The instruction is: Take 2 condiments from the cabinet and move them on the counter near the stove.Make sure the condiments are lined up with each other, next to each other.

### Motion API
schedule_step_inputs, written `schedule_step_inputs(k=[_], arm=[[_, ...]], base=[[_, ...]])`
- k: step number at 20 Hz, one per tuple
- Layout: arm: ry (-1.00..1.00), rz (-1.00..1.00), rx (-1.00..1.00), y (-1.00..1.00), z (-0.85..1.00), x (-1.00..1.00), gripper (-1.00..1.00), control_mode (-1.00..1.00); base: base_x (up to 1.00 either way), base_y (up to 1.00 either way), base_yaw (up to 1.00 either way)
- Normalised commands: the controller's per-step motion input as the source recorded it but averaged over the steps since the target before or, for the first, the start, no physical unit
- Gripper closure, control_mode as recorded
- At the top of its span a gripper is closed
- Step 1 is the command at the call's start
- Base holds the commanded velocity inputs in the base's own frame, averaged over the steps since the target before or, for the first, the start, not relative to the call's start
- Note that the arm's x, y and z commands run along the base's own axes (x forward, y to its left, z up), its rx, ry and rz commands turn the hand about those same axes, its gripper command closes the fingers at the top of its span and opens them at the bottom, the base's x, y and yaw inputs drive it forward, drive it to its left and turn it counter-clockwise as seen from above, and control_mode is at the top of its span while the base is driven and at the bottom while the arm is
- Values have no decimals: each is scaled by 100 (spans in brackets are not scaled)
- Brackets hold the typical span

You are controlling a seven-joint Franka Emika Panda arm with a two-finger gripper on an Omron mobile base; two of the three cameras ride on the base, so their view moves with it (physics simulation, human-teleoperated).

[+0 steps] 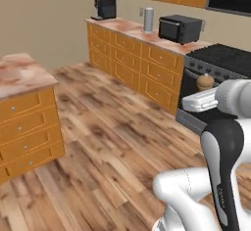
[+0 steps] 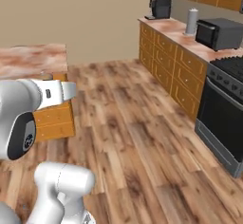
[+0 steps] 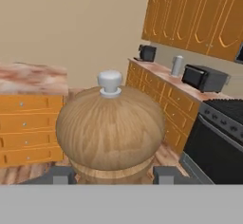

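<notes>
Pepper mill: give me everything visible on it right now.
The pepper mill looks like tan-brown wood with visible grain: a rounded domed head, a ringed neck below, a small pale knob on top. The pincer is shut on it, one dark tip at each side of its lower part. In the left base view its head pokes above the white hand, before the stove.

Illumination is even and bright in all three rendered views, with no evident source. The plank-patterned brown wooden floor (image 1: 112, 127) shows no cast shadows or glare. Textures appear soft and slightly blurred; at the centre of the hand view the round tan wooden pepper mill (image 3: 110, 128) looms large, grain smeared.
</notes>
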Motion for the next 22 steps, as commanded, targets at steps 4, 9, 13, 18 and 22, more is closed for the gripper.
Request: schedule_step_inputs(k=[4, 9, 13, 18, 22], arm=[[0, 0, 0, 0, 0, 0, 100, 100], [0, 0, 0, 0, 0, 0, 100, 100], [0, 0, 0, 0, 0, 0, 100, 100], [0, 0, 0, 0, 0, 0, 100, 100], [0, 0, 0, 0, 0, 0, 100, 100]], base=[[17, -68, -57], [26, -50, -57], [65, -1, -32], [54, 1, -20], [60, 0, -21]])
